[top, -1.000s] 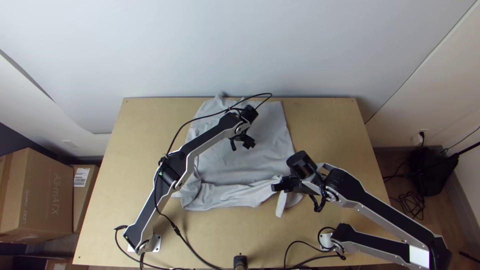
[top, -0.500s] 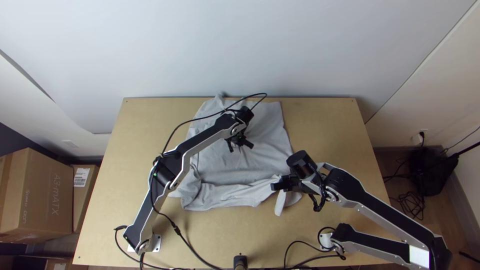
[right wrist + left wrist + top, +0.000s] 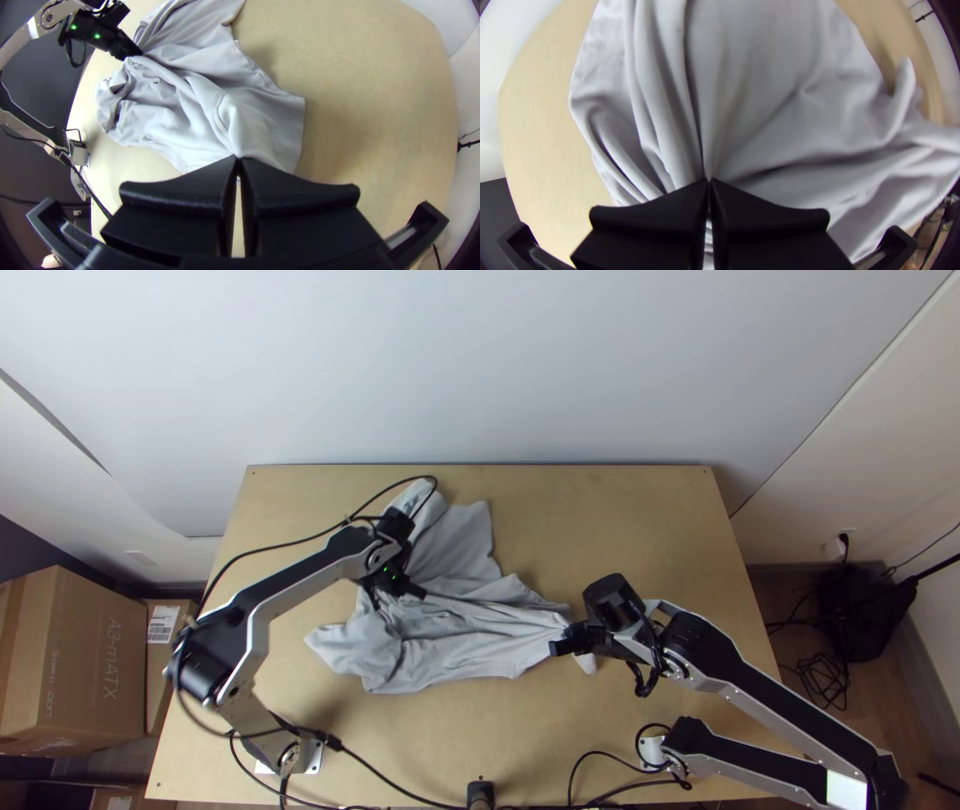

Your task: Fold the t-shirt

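Note:
Bunched and creased, the light grey t-shirt point(image 3: 455, 645) lies across the middle-left of the table. My left gripper point(image 3: 412, 588) is over the cloth's left part; in the left wrist view the left gripper point(image 3: 708, 181) is shut on the t-shirt point(image 3: 760, 100), with folds running out from its fingertips. At the cloth's right end stands my right gripper point(image 3: 562, 647). The right wrist view has the right gripper point(image 3: 238, 159) shut on a pinch of the t-shirt point(image 3: 200, 110), and the cloth between the two grippers lies in long creases.
The wooden table point(image 3: 640, 520) has bare surface to the right of and behind the cloth. Black cables point(image 3: 400, 770) run along its near edge. Cardboard boxes point(image 3: 85, 660) stand on the floor at the left.
My left gripper has moved left and toward the near edge, dragging the cloth's far part with it and bunching it. The right gripper has shifted only slightly to the right.

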You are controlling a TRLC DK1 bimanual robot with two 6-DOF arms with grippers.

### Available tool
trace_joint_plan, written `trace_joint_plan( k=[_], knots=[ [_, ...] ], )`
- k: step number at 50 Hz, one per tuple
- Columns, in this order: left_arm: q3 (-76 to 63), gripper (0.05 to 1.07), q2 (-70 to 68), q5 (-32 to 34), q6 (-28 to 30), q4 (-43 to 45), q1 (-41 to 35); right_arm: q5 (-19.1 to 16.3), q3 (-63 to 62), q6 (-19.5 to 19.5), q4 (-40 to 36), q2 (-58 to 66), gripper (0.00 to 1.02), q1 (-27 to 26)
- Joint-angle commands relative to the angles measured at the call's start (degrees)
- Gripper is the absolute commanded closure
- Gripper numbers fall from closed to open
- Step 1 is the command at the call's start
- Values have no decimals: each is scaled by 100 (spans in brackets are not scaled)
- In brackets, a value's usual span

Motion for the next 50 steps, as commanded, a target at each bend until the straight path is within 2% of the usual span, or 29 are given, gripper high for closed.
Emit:
trace_joint_plan(
  k=[1, 13, 22, 23, 25, 30, 31, 32, 37, 44, 47, 50],
  knots=[
    [-710, 104, -790, 71, 111, -302, -90, 74, -126, -268, -17, -177, 100, 13],
    [-1343, 104, -1818, 115, 120, -1805, -503, 30, -56, -532, 177, -203, 100, -505],
    [-1439, 104, -2890, 1073, 559, -1928, -609, -207, -82, -558, 291, -151, 100, -901],
    [-1413, 100, -2996, 1117, 559, -1832, -574, -207, -91, -549, 309, -142, 100, -910],
    [-1316, 83, -3110, 1196, 559, -1788, -503, -207, -100, -540, 326, -142, 100, -910],
    [-1009, 24, -2978, 1706, 770, -1964, -161, -216, -108, -479, 326, -159, 100, -910],
    [-938, 14, -2908, 1767, 814, -1999, -99, -225, -108, -479, 326, -168, 100, -910],
    [-850, 10, -2829, 1794, 832, -2007, -20, -225, -108, -479, 326, -177, 100, -910],
    [-262, 10, -2389, 2057, 770, -1858, 384, -225, -126, -470, 326, -230, 100, -927],
    [705, 10, -1510, 2136, 313, -1375, 736, -225, -91, -461, 326, -283, 100, -1024],
    [1180, 10, -974, 2031, 111, -1252, 832, -225, -64, -417, 326, -283, 100, -1033],
    [1654, 11, -465, 1591, -38, -1199, 824, -225, -64, -382, 326, -283, 100, -1033]
  ],
)
